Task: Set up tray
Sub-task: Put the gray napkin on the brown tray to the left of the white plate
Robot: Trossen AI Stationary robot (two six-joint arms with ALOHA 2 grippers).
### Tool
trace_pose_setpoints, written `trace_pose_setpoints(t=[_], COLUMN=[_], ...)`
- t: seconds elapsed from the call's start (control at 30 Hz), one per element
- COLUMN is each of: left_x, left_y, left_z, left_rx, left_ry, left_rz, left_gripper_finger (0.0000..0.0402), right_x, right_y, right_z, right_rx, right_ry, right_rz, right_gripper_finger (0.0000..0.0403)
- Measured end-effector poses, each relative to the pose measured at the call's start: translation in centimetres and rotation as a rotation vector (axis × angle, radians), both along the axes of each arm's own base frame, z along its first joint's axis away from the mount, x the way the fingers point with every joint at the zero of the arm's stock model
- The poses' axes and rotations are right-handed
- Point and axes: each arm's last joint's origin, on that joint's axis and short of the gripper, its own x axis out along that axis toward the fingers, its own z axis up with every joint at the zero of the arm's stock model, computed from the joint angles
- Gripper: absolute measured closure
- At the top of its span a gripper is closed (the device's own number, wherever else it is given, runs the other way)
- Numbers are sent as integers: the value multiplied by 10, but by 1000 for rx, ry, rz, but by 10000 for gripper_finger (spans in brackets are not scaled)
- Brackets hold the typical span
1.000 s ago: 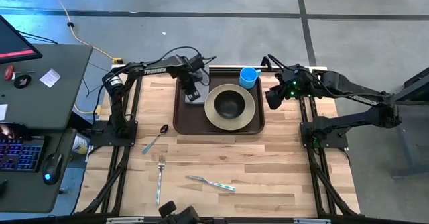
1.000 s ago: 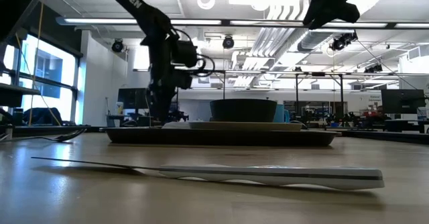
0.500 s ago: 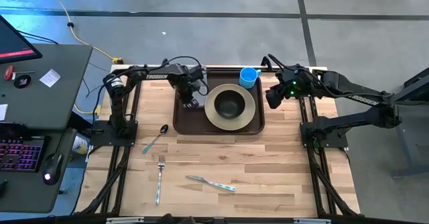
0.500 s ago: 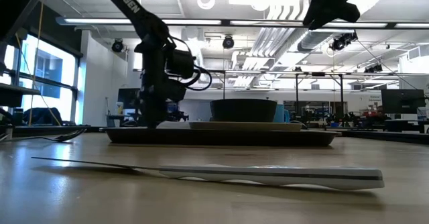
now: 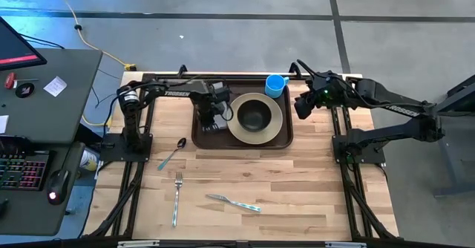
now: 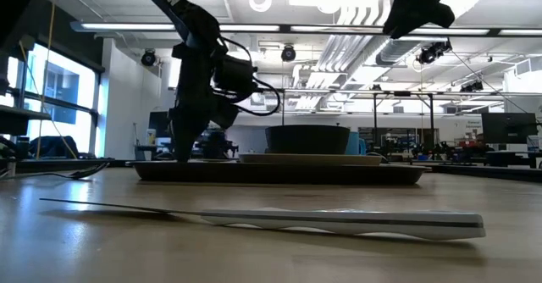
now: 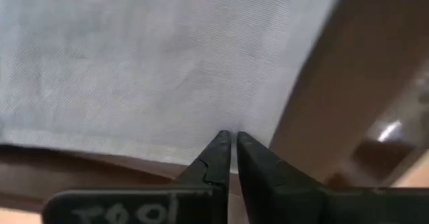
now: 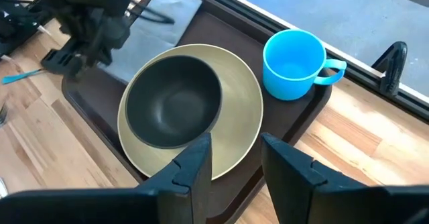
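Observation:
The dark brown tray (image 5: pixel 243 145) lies at the table's far middle. It carries a beige plate (image 5: pixel 276 119) with a dark bowl (image 5: pixel 254 115) on it, a blue cup (image 5: pixel 275 85) in its far right corner, and a grey napkin (image 8: pixel 167 13) flat along its left side. My left gripper (image 5: pixel 210 120) is nearly shut and points down at the napkin's near end. My right gripper (image 8: pixel 234 163) is open and hangs above the tray's right edge (image 5: pixel 291 122), touching nothing. My left gripper comes from above, pointing down, with its nearly shut fingertips (image 7: pixel 221 143) on the napkin just inside its edge (image 7: pixel 134 140). The napkin lies flat on the tray floor. Whether a layer sits between the tips, I cannot tell.
A spoon (image 5: pixel 172 153), a fork (image 5: pixel 177 196) and a knife (image 5: pixel 234 202) lie on the bare wood nearer the front; the knife (image 6: pixel 339 221) stretches across the low view. There is free wood on both sides of the tray. A desk with a keyboard stands off the table's left.
My left gripper has moved toward the table's near edge along the tray's left side, over the napkin, staying low. The right arm has kept still.

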Motion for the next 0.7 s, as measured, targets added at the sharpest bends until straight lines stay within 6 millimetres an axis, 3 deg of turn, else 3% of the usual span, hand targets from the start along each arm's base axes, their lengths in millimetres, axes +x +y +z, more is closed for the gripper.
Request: trace_pose_setpoints(t=[0.27,0.53,0.7], left_x=[-2,-5,-6], left_y=[-21,-21,-26], left_z=[1,1,2], left_rx=[-19,-29,-63], left_ry=[88,115,133], left_rz=[-166,-156,-167], left_gripper_finger=[374,335,337], right_x=[0,0,0], right_y=[0,0,0], right_z=[0,0,0], right_rx=[-13,-16,-27], right_ry=[9,12,19], right_rz=[16,20,30], right_gripper_finger=[284,284,284])
